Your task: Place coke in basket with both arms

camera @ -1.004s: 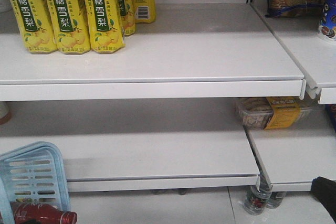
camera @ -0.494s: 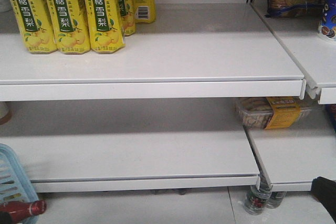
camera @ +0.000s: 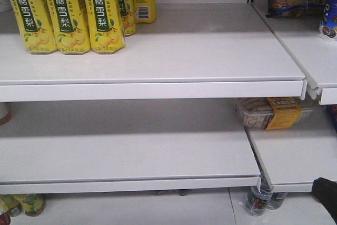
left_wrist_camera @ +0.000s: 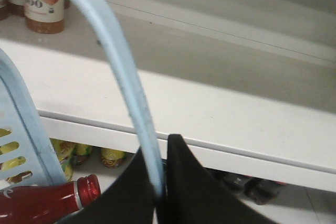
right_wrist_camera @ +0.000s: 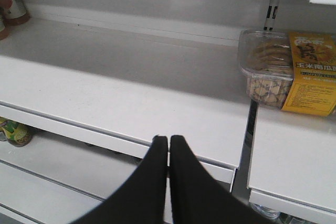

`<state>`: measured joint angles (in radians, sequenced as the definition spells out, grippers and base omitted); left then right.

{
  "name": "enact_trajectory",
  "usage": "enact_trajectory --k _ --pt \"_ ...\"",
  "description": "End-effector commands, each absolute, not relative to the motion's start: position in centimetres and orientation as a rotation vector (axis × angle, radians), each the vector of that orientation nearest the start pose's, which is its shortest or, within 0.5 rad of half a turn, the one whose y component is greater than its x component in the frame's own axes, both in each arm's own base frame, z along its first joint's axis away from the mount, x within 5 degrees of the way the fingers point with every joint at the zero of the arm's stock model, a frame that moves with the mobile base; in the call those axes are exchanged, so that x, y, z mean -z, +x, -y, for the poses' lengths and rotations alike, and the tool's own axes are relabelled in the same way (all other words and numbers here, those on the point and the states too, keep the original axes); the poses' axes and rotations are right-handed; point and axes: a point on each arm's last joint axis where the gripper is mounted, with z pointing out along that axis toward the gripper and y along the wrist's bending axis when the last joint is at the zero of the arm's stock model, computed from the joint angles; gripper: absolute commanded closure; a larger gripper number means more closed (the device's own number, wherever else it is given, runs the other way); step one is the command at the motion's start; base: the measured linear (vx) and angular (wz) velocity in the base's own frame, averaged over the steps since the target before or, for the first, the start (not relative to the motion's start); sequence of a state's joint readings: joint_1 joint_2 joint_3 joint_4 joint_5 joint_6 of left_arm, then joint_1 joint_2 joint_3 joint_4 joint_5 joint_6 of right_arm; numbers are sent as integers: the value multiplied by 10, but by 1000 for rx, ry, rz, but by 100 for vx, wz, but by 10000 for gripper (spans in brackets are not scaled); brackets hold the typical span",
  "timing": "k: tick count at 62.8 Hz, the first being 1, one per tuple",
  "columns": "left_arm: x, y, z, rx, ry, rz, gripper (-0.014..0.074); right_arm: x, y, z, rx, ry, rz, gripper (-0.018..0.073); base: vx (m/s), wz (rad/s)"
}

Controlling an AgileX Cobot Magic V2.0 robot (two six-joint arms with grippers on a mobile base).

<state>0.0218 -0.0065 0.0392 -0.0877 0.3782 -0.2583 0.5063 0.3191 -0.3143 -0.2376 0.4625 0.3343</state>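
The left gripper (left_wrist_camera: 159, 192) is pinched tight on the basket handle (left_wrist_camera: 126, 82), the pale blue hoop rising from between its black fingers and curving away to the upper left. The basket (left_wrist_camera: 23, 124) shows at the left edge of that wrist view, its slotted blue wall tilted. Just below that wall lies the coke (left_wrist_camera: 50, 203) on its side, its red cap pointing right towards the gripper; whether it rests inside the basket I cannot tell.

The right gripper (right_wrist_camera: 168, 145) has its two fingers pressed together with nothing between them, hovering in front of the edge of a white shelf (right_wrist_camera: 121, 93). A clear tub of snacks (right_wrist_camera: 286, 72) with a yellow label sits on the neighbouring shelf to its right.

From the front, yellow drink cartons stand on the upper shelf.
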Motion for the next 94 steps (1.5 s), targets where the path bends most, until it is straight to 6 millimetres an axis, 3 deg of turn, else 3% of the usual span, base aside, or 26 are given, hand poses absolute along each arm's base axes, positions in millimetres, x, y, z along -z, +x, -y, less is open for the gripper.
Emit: enact_trajectory --k 1,58,94 --pt "-179 55 -4 173 -296 -1701 603 -273 73 -30 -327 -310 -1833 564 0 0" --pt "-198 56 -2 198 -229 -1489 603 -273 73 -30 -328 -310 -1832 564 0 0" --pt "-202 56 -1 112 -136 -1461 603 -273 73 -30 -327 -310 -1833 564 0 0"
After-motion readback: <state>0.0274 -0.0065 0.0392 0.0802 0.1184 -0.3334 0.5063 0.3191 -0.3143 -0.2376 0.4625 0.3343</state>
